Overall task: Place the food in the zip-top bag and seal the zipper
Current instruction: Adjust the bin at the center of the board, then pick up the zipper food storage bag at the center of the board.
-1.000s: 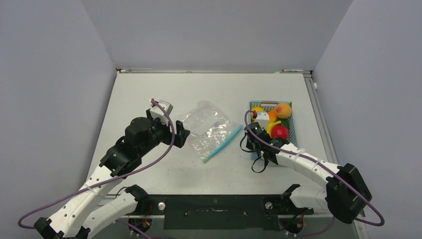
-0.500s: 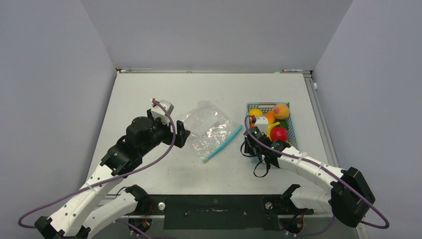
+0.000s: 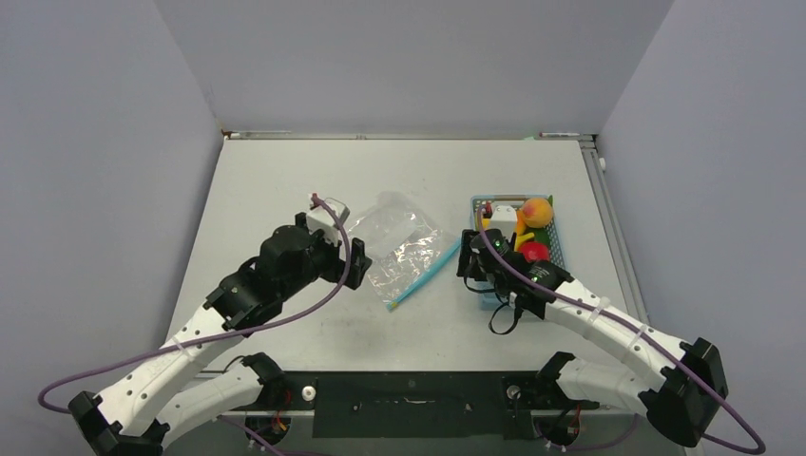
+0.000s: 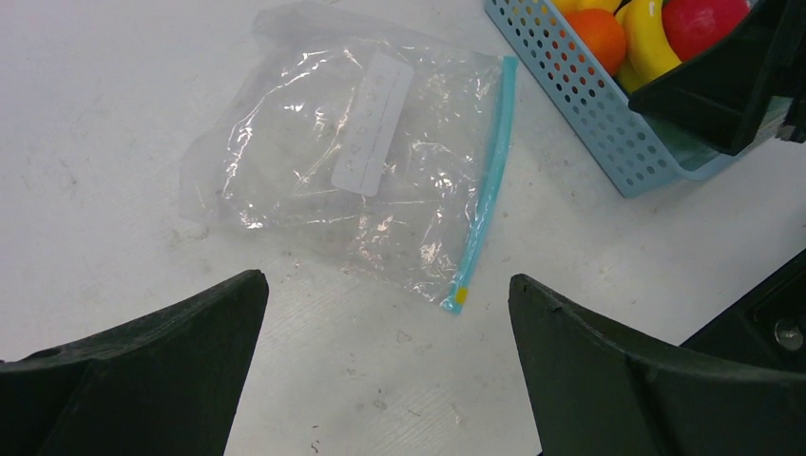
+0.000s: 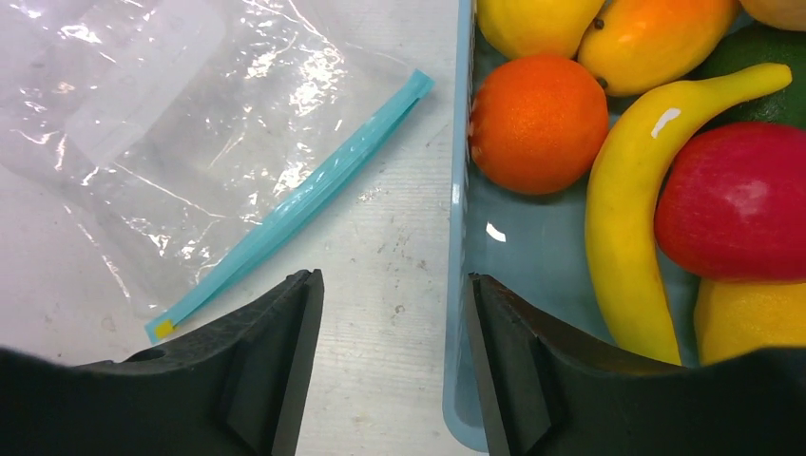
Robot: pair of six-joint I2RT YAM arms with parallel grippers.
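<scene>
Claws spread and empty, the left gripper (image 4: pixel 388 285) and right gripper (image 5: pixel 392 285) flank the limp, slippery zip-top bag (image 4: pixel 285 171), likely best gripped along its stiffer zipper (image 4: pixel 487 190).

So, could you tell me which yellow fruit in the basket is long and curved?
The banana, lying between the orange and the red fruit; the other yellow fruits are rounded.

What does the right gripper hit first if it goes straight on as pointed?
Probably the left wall of the light blue basket: the open right gripper straddles it, one finger over bare table, the other over the basket floor beside the banana. Depth is unclear.
</scene>
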